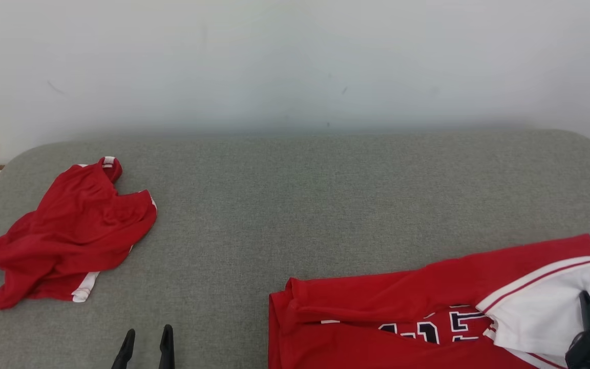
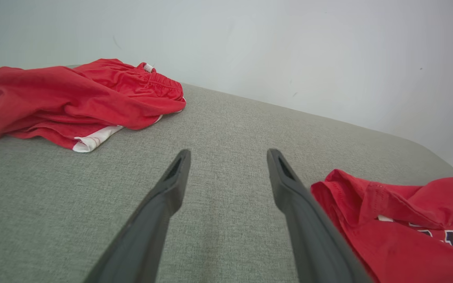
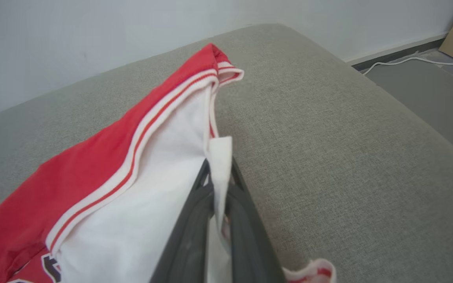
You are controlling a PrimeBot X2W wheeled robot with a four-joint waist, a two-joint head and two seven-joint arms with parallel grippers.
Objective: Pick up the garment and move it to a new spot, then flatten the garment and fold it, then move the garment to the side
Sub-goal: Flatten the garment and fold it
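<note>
Grey woven upholstered surface (image 1: 300,205), rounded at the corners, set against a pale wall (image 1: 295,61). Item one: red jersey with a white stripe-trimmed sleeve and dark outlined numerals (image 1: 402,307). It lies rumpled at the near right of the surface, body partly folded over itself, white sleeve toward the right edge. Right gripper (image 3: 219,165): two dark fingers pinched together on a fold of the white sleeve cloth, which stands up between the tips. Left gripper (image 1: 148,333): fingers spread wide with nothing between them, over bare surface at the near left-centre, near the red shorts' edge but apart from it. Item two: crumpled red shorts with white side trim (image 1: 69,230), at the far left, well apart from the jersey. White cable (image 3: 407,61) on the floor beyond the surface's right end.
</note>
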